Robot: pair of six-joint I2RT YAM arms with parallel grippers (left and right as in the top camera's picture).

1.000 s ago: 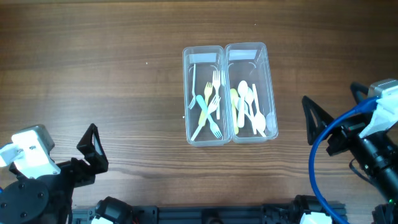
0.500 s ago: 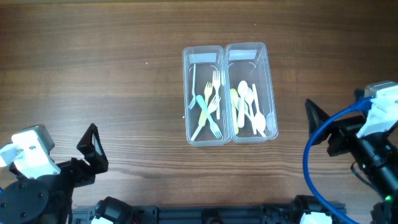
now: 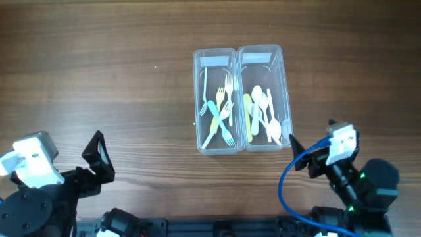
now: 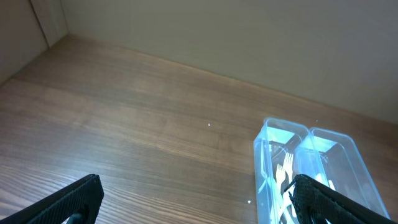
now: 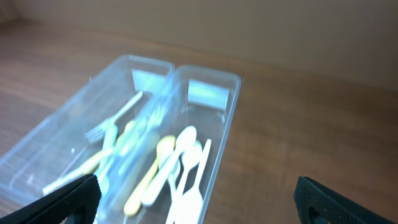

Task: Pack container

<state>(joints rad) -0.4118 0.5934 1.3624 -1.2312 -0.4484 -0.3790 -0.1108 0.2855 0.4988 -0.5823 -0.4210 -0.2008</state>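
Note:
Two clear plastic containers stand side by side at the table's middle. The left container (image 3: 214, 100) holds several forks, yellow, blue and white. The right container (image 3: 265, 97) holds several spoons, white and yellow. Both also show in the left wrist view (image 4: 277, 168) and in the right wrist view (image 5: 205, 93). My left gripper (image 3: 99, 158) is open and empty at the front left, far from the containers. My right gripper (image 3: 309, 153) is open and empty, just off the spoon container's front right corner.
The wooden table (image 3: 105, 79) stretches bare around the containers. A blue cable (image 3: 286, 187) loops by my right arm at the front right edge. A pale wall runs along the table's far side in the left wrist view (image 4: 249, 37).
My right arm has swung from the right edge toward the front, bringing its gripper close to the spoon container's front right corner. The left arm and the containers have not moved.

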